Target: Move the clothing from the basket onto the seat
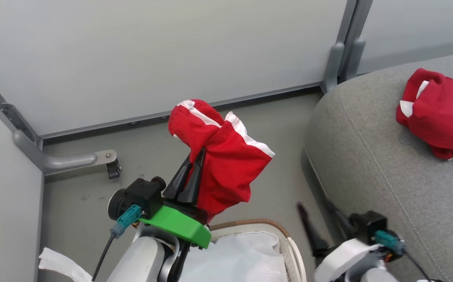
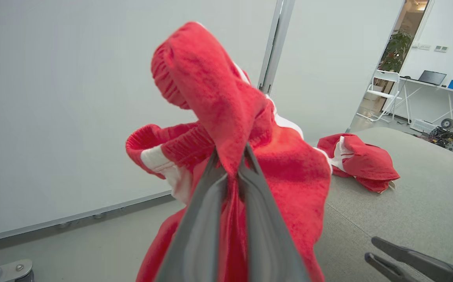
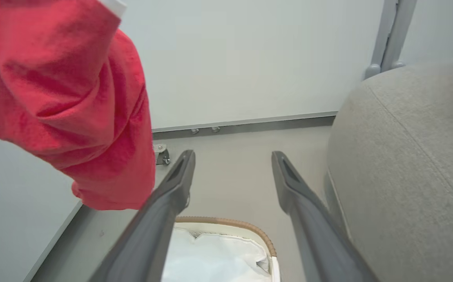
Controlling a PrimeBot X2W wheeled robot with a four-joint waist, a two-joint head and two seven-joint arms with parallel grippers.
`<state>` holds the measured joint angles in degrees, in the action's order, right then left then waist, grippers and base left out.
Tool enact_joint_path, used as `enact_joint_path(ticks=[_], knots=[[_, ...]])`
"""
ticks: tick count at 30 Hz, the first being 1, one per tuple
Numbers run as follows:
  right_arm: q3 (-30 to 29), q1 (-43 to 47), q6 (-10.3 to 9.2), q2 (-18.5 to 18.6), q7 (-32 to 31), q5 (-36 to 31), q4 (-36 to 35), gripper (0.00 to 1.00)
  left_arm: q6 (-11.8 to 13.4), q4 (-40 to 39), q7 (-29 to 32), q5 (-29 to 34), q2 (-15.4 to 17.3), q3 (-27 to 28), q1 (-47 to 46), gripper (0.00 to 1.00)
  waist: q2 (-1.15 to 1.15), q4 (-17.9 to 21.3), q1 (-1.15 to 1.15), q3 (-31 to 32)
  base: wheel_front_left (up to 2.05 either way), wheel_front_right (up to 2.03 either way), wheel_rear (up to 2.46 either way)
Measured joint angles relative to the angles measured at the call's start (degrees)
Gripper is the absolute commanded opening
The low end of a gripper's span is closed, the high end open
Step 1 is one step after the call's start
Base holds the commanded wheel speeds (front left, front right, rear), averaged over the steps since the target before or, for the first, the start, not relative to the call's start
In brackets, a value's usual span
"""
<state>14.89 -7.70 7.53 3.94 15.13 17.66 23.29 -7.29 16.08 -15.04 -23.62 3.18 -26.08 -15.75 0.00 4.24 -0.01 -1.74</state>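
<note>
The red garment (image 1: 230,168), judged soft and light, is pinched at a bunched fold by the left gripper (image 1: 196,158); the right gripper (image 3: 232,158) is spread wide, empty.

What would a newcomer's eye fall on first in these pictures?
First, the bright red garment with white stripes, pinched in the shut left gripper and held up in the air near the basket. Next, a second red garment lying crumpled on the grey seat at the right. The right gripper stands open and empty beside the seat.
</note>
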Motion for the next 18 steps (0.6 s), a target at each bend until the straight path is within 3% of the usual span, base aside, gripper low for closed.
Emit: enact_joint_path(ticks=[4, 8, 16, 17, 18], knots=[[10.7, -2.0, 0.00, 2.4, 0.0, 6.0, -3.1, 1.00, 0.0, -1.4, 0.0, -0.1, -0.2, -1.1, 0.1, 0.00, 0.00, -0.7, 0.00, 0.3, 0.00, 0.00, 0.00], [16.8, -6.4, 0.00, 4.1, 0.0, 10.7, -6.1, 1.00, 0.0, -2.2, 0.0, -0.5, -0.2, -2.2, 0.1, 0.00, 0.00, -1.2, 0.00, -0.5, 0.00, 0.00, 0.00], [22.8, -14.2, 0.00, 3.5, 0.0, 13.7, -3.7, 1.00, 0.0, -2.4, 0.0, -2.4, -0.3, -5.8, -1.0, 0.00, 0.00, -3.0, 0.00, -2.1, 0.00, 0.00, 0.00], [23.1, -15.6, 0.00, 2.2, 0.0, 15.1, -2.7, 0.38, 0.0, -2.5, 0.0, -3.1, -0.3, -6.8, -1.4, 0.00, 0.00, -3.5, 0.00, -2.5, 0.00, 0.00, 0.00], [23.3, -16.1, 0.00, 1.9, 0.0, 15.2, -2.4, 0.00, 0.0, -2.4, 0.0, -3.4, -0.3, -7.2, -1.4, 0.00, 0.00, -3.7, 0.00, -2.6, 0.00, 0.00, 0.00]])
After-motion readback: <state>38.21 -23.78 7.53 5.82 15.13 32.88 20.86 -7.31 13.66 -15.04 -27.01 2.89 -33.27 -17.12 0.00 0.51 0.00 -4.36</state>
